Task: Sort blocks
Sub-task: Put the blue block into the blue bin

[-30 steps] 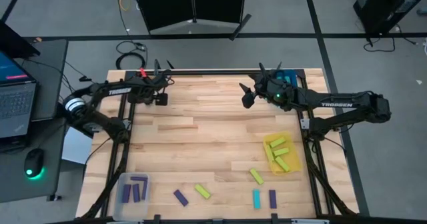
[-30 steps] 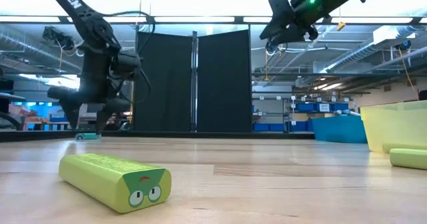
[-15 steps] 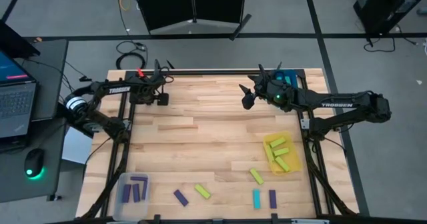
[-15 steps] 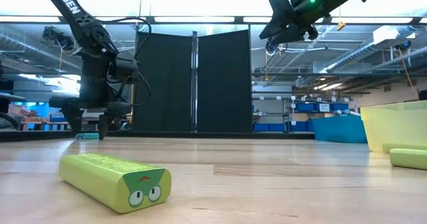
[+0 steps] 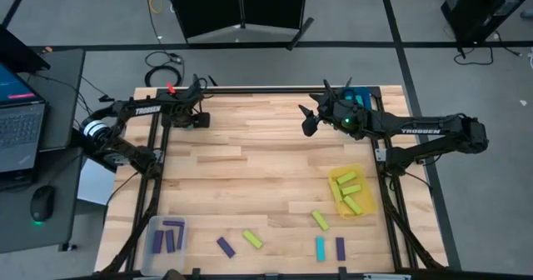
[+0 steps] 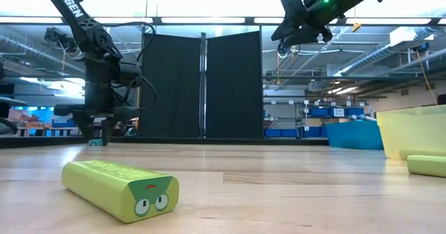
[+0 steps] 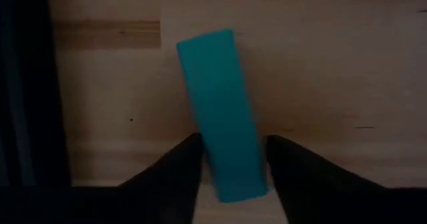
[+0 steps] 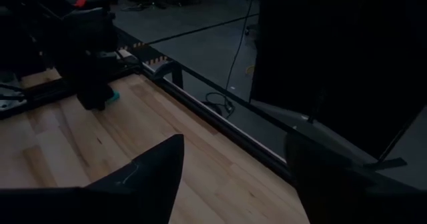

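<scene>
A cyan block (image 7: 220,117) lies flat on the wood near the table's far left corner; it shows small in the low view (image 6: 93,142). My left gripper (image 7: 230,157) is low over it (image 6: 97,131), open, with one finger on each side of one end of the block. In the high view the left gripper (image 5: 198,117) hides the block. My right gripper (image 5: 310,120) hangs high above the far right part of the table (image 6: 293,25), open and empty (image 8: 233,164). My left gripper points down from above, with its fingers (image 7: 180,167) on the two long sides of the cyan block's end (image 7: 233,177). I cannot tell whether they touch it. The block lies flat on the table.
A yellow tray (image 5: 367,198) at the right holds yellow-green blocks. A clear tray (image 5: 154,228) at the near left holds purple ones. A blue tray (image 5: 358,93) sits under the right arm. Loose blocks lie along the near edge: purple (image 5: 225,247), yellow-green (image 5: 252,239), cyan (image 5: 320,247).
My left gripper has moved toward the table's far edge and come down over the cyan block near the far left corner. The right arm has kept still.
</scene>
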